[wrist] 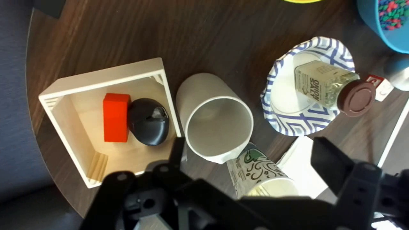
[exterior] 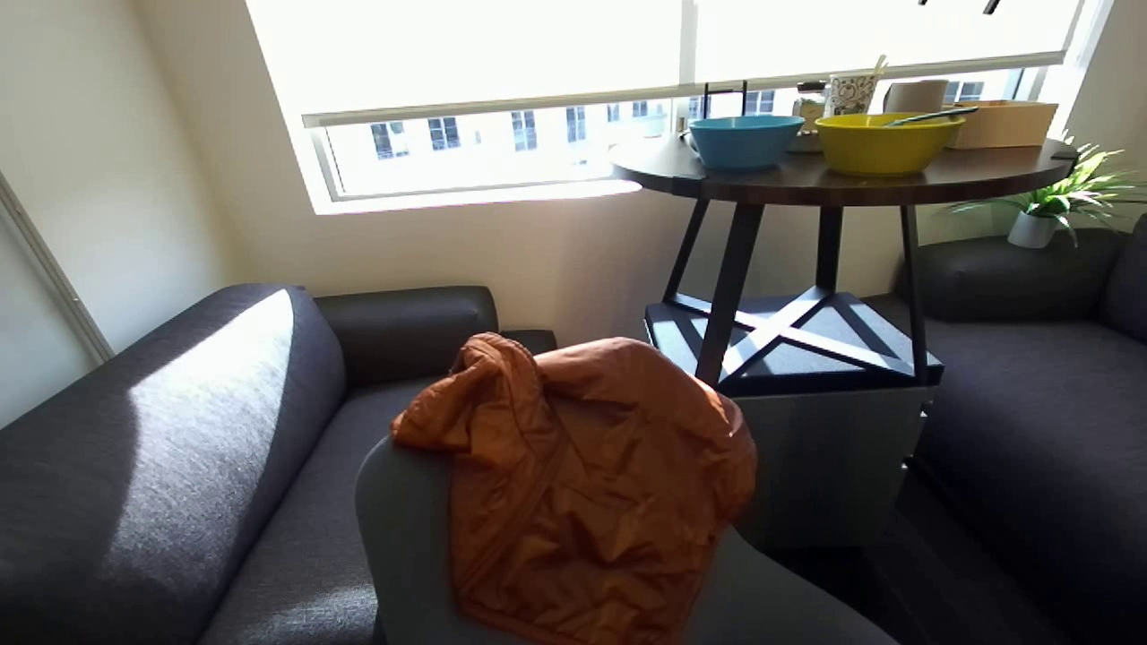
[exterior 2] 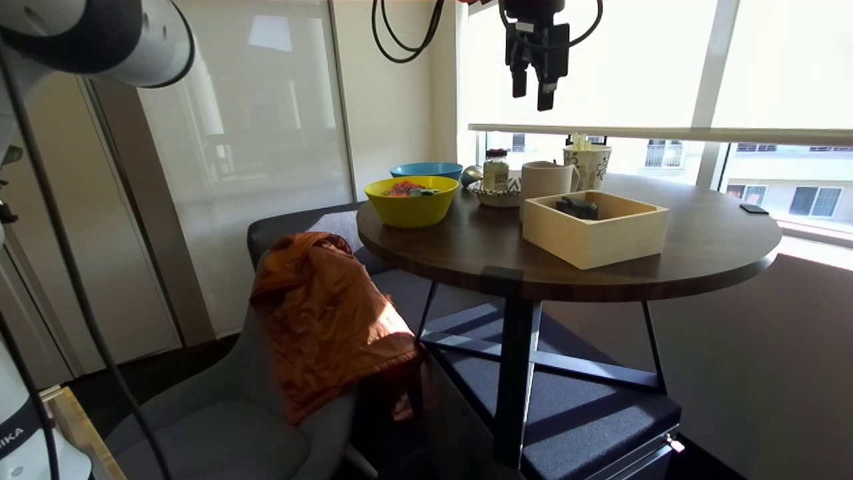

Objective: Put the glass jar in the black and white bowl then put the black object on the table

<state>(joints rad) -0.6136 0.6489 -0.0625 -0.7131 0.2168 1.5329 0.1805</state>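
The glass jar (exterior 2: 495,175) with a dark lid stands upright in the patterned bowl (exterior 2: 498,199) on the table (exterior 2: 706,227). In the wrist view the jar (wrist: 319,83) reads onion salt, and the bowl (wrist: 274,92) looks white with dark blue lines. The black object (wrist: 148,123) lies in a wooden box against a red block. It also shows in an exterior view (exterior 2: 578,208). My gripper (exterior 2: 532,95) is open and empty, high above the table. In the wrist view its fingers (wrist: 250,151) are apart, above the cups. Its body and fingers show in an exterior view.
The wooden box (wrist: 102,80) stands by the table edge, with the red block (wrist: 115,118) inside. A mug (wrist: 207,86) stands beside it, near a paper cup (wrist: 255,166) with sticks. A yellow bowl (exterior 2: 412,210) and a blue bowl (exterior 2: 426,168) stand nearby.
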